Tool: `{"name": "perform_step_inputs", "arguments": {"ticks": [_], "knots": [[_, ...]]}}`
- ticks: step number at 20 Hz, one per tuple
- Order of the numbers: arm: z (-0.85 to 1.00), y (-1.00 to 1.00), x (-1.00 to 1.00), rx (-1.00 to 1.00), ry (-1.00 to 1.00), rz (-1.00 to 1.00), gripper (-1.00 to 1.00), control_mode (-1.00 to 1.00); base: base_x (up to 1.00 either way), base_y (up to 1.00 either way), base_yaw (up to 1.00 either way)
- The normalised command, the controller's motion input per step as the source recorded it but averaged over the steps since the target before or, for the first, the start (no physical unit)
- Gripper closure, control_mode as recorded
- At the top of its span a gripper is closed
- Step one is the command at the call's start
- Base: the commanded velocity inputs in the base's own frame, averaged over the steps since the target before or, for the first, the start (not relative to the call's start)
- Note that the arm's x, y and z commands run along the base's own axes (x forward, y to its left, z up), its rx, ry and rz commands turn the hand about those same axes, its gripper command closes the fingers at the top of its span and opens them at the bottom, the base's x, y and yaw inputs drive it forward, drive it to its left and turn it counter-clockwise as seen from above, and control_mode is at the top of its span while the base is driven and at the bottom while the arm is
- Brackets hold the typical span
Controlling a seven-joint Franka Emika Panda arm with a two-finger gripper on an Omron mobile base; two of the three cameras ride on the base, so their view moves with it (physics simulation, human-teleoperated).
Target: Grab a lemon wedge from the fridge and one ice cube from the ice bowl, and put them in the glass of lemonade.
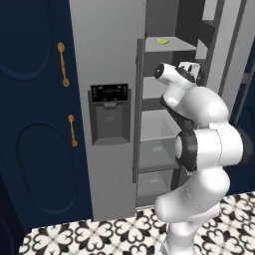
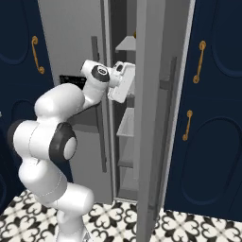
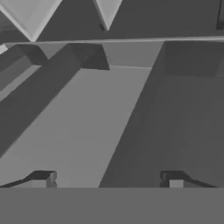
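The light-grey fridge (image 1: 107, 50) stands with its right-hand door (image 2: 156, 94) swung open, and pale shelves show inside. On an upper shelf lies the lemon wedge (image 1: 163, 41), small and yellow-green. My gripper (image 1: 195, 71) reaches into the fridge one shelf lower, below and to the right of the wedge. In the hand view the gripper (image 3: 109, 181) is open, its fingertips (image 3: 43, 179) wide apart with nothing between them, facing the inner side of the open door. From the right base view my hand (image 2: 121, 82) goes in behind the open door's edge. The ice bowl and the glass of lemonade are out of view.
Navy cabinets with gold handles (image 1: 62, 64) flank the fridge on the left and on the right (image 2: 201, 61). The dark dispenser panel (image 1: 109, 112) sits on the shut left door. The open door stands close on my arm's right. Patterned tiles (image 1: 99, 234) cover the floor.
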Motion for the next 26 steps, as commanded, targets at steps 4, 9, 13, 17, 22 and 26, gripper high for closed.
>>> {"name": "perform_step_inputs", "arguments": {"ticks": [4,9,13,17,22,26], "knots": [[0.0,-0.95,-0.23,0.0,0.0,0.0,-1.0,-1.0,0.0,0.0,0.0],[0.0,-1.0,-0.17,0.0,0.0,-0.01,-1.0,-1.0,0.0,0.0,0.0],[0.0,-0.88,-0.17,0.0,0.0,0.0,-1.0,-1.0,0.0,0.0,0.0],[0.08,0.11,-0.45,0.0,0.0,0.0,-1.0,-1.0,0.0,0.0,0.0],[0.08,0.9,-0.17,0.07,-0.07,0.0,-1.0,-1.0,0.0,0.0,0.0],[-0.33,1.0,0.0,0.39,-0.16,0.0,-1.0,-1.0,0.0,0.0,0.0]]}}
